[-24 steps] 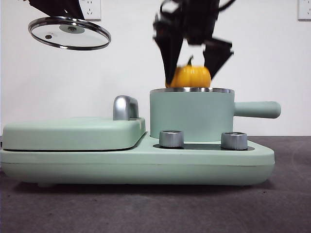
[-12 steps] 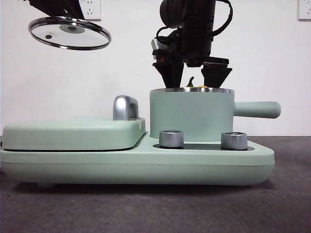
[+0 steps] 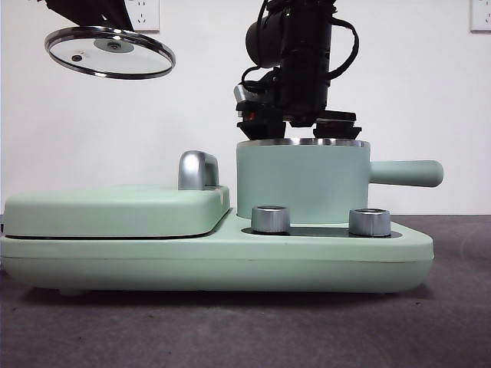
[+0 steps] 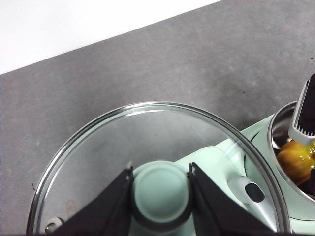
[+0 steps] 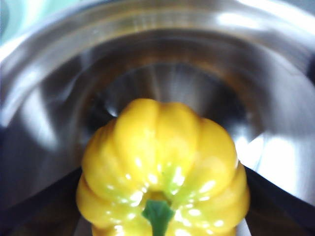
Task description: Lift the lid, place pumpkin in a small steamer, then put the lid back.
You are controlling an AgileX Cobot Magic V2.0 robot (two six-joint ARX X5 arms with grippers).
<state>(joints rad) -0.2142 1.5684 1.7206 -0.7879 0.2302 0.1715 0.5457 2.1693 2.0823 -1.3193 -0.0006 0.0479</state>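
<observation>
The lid (image 3: 110, 52) hangs high at the left, tilted, its mint-green knob (image 4: 161, 194) clamped between my left gripper's (image 4: 160, 169) jaws. The small steamer (image 3: 303, 184) stands on the right half of the appliance, its handle pointing right. My right gripper (image 3: 299, 130) reaches down into the steamer from above. In the right wrist view the pumpkin (image 5: 162, 147) sits low inside the steel pot (image 5: 157, 49) with a jaw against each of its sides. The pumpkin also shows in the left wrist view (image 4: 295, 160). It is hidden in the front view.
The wide mint-green appliance base (image 3: 215, 257) rests on the dark grey table (image 3: 230, 330). Its flat griddle cover (image 3: 115, 211) with a steel handle (image 3: 198, 170) is left of the steamer. Two steel dials (image 3: 270, 218) (image 3: 369, 222) sit in front of the steamer.
My right gripper has moved down with the pumpkin, from just above the rim into the steamer, and the pumpkin has dropped out of the front view. The lid has stayed still.
</observation>
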